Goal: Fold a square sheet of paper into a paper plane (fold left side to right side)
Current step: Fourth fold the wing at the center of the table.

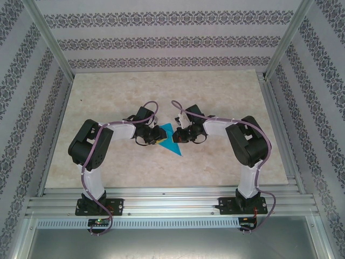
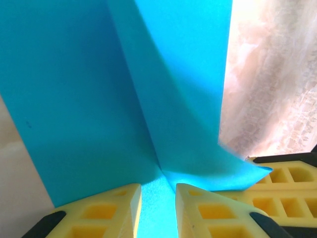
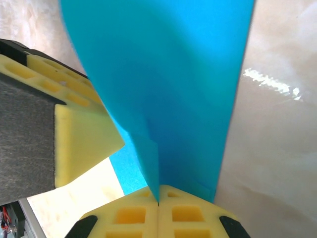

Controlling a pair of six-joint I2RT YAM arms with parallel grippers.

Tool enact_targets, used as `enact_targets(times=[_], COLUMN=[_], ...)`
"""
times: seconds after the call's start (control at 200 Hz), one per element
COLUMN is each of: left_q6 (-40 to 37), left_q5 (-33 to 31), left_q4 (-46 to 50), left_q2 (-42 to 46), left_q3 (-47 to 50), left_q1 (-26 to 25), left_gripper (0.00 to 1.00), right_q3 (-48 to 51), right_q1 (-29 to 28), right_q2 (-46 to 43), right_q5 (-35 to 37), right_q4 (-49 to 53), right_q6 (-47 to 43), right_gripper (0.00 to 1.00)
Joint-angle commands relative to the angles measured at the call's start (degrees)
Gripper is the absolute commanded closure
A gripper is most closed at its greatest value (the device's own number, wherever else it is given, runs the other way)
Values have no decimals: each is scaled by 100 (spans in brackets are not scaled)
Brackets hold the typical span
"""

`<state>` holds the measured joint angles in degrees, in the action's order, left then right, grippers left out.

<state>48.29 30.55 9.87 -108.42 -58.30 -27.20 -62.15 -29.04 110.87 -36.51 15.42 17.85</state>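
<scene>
Near the middle of the glossy, marble-patterned tabletop (image 1: 226, 97), the left gripper (image 2: 157, 203) holds its cut-out yellow jaws partly spread astride a raised crease. The right gripper (image 3: 158, 204) has its jaws pressed together, pinching a folded edge of the sheet of paper (image 1: 170, 140). The sheet lies partly lifted between them, thin, smooth and bright blue, so it probably handles light and limp, creasing or tearing easily, and is best taken gently at a free edge or corner.
</scene>
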Motion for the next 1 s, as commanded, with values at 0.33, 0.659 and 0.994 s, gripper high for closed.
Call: enact_targets(times=[0.33,0.659,0.994], left_q6=[-134,-153,-330], left_q5=[-404,-391,-361], left_q4=[367,402,741], left_q2=[-56,-30,391], left_q3=[210,178,-178], left_q1=[-59,-60,-58], left_gripper=[72,72,67], right_q3=[-458,-420,-360], right_q1=[236,247,244], right_q2=[344,463,565], right_q5=[-352,-401,-165], right_q4=[105,140,338], right_q6=[-431,-451,-510], right_gripper=[96,95,95])
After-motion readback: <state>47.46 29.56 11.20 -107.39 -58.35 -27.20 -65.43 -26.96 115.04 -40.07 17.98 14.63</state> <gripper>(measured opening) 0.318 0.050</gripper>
